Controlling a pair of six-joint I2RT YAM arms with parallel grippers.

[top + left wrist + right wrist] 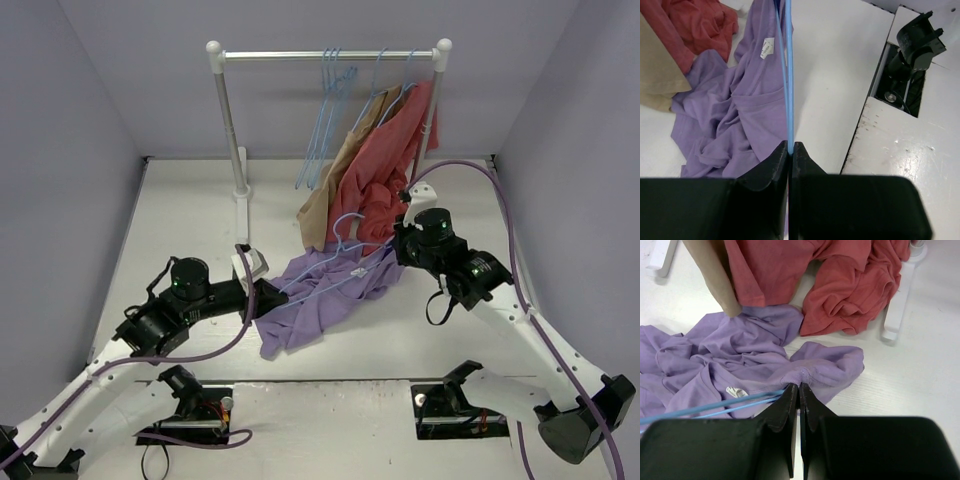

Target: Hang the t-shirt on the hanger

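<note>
The lavender t-shirt lies crumpled on the table between my arms. A light-blue hanger lies across it, hook toward the rack. My left gripper is shut on the hanger's thin wire, with the t-shirt spread to its right. My right gripper is shut on a bunched fold of the t-shirt near its neck. The hanger's wires run into the cloth just left of the right gripper's jaws. The white neck label shows beside them.
A white clothes rack stands at the back with several spare blue hangers. A brick-red garment and a tan garment hang from it and trail onto the table, touching the t-shirt. The rack's foot is near the right gripper.
</note>
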